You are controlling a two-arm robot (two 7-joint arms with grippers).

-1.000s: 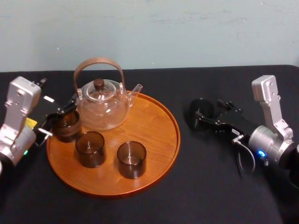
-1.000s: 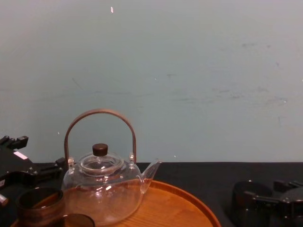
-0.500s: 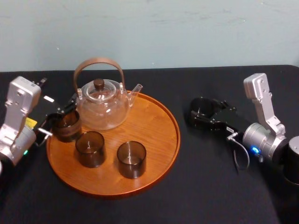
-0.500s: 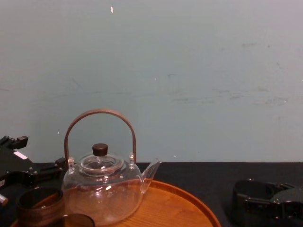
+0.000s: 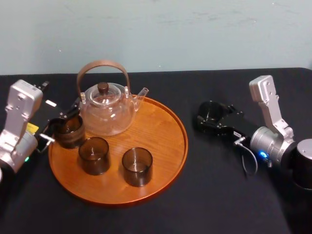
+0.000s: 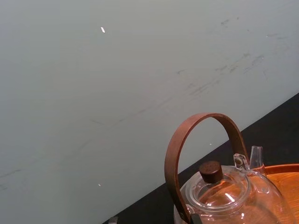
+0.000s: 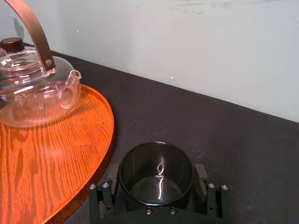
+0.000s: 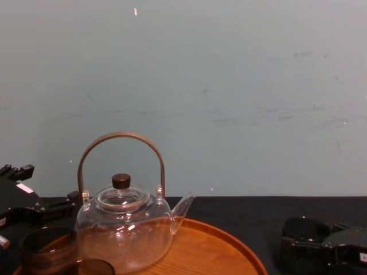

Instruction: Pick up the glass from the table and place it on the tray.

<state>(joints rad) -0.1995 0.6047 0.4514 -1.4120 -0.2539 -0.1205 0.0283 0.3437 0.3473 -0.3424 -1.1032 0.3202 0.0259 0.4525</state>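
A dark smoky glass (image 5: 210, 112) sits between the fingers of my right gripper (image 5: 207, 118), which is open around it just above the black table, right of the tray (image 5: 161, 131). In the right wrist view the glass (image 7: 155, 173) has a black finger on each side, close to the tray's rim (image 7: 105, 140). In the chest view the same glass (image 8: 304, 232) is low on the right. My left gripper (image 5: 62, 122) rests at the tray's left edge, open, its fingers spread wider than another glass (image 5: 68, 130) standing on the tray.
A clear glass teapot (image 5: 105, 109) with an arched brown handle stands at the back left of the tray. Two more dark glasses (image 5: 94, 156) (image 5: 137, 166) stand on the tray's front half. The tray's right edge is bare wood. Black tablecloth lies all around.
My right arm has shifted a little left toward the tray, and its fingers now sit slightly lower around the glass. The left arm and the tray's contents have not moved.
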